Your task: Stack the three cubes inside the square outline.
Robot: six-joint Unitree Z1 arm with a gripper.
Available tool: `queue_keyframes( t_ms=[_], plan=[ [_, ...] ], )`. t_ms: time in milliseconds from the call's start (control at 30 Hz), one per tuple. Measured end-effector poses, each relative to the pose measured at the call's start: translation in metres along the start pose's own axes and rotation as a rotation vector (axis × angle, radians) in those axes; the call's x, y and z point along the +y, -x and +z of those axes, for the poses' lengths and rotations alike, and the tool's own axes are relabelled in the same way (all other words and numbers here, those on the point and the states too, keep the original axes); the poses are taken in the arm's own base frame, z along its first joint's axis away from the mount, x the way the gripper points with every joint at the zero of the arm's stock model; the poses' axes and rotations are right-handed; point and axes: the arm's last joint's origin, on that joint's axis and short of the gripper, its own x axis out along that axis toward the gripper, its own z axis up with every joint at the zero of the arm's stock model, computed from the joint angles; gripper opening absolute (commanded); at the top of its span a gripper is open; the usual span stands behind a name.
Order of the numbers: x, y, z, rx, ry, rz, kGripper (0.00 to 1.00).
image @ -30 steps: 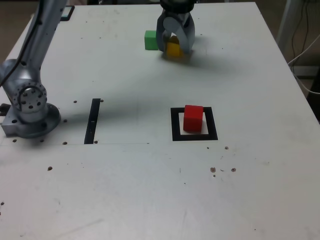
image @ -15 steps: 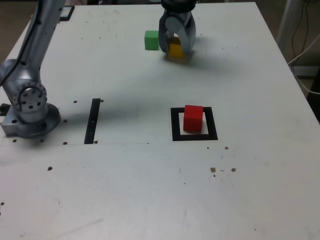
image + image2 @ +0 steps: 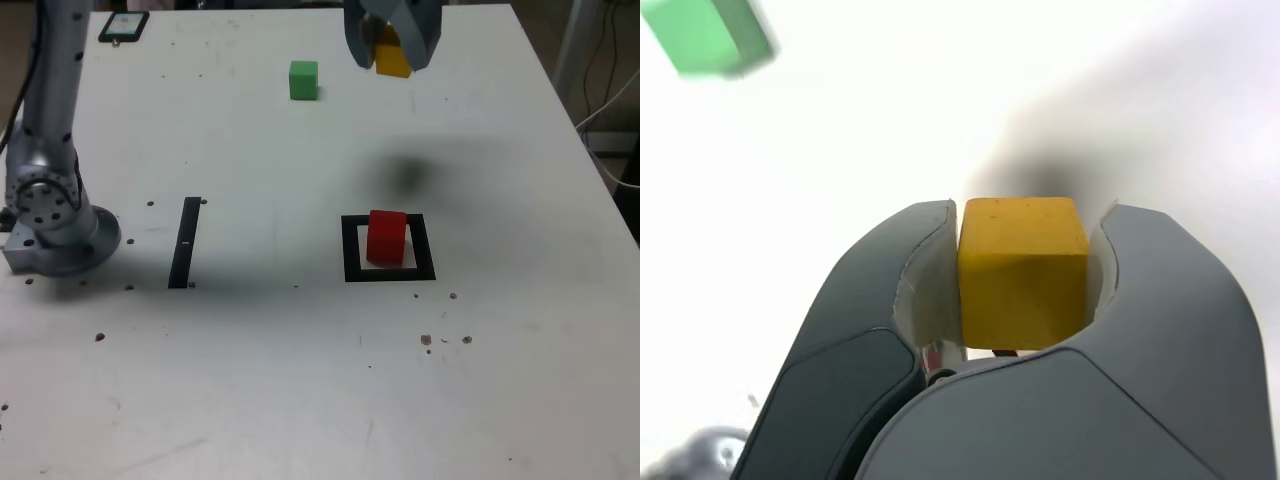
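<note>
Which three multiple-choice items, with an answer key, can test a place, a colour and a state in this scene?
1. Where does the red cube stand?
A. inside the square outline
B. on the black strip
C. beside the green cube

2. Which colour is the cube between the jaws?
A. green
B. red
C. yellow

3. How is the yellow cube now?
A. lying on the table
B. held above the table
C. stacked on red

Key: 1 A, the black frame surrounds it; 2 C, the wrist view shows yellow; 3 B, the gripper carries it above its shadow.

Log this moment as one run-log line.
gripper: shut on yellow cube, airborne | red cube: inside square outline | green cube: on table
</note>
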Motion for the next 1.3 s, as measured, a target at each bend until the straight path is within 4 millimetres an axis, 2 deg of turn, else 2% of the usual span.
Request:
queue_keyframes(
  t_ms=[267, 333, 500, 733, 933, 1300],
  plan=[
    [-0.093, 0.009, 0.024, 0.045, 0.011, -0.111, 0.26],
    [-0.107, 0.008, 0.028, 0.052, 0.042, -0.131, 0.26],
    [-0.128, 0.007, 0.040, 0.045, 0.150, -0.163, 0.26],
    [-0.136, -0.011, 0.054, 0.064, 0.335, -0.177, 0.26],
    [-0.140, -0.033, 0.056, 0.109, 0.342, -0.167, 0.26],
    [-0.144, -0.048, 0.054, 0.108, 0.318, -0.171, 0.27]
  ],
)
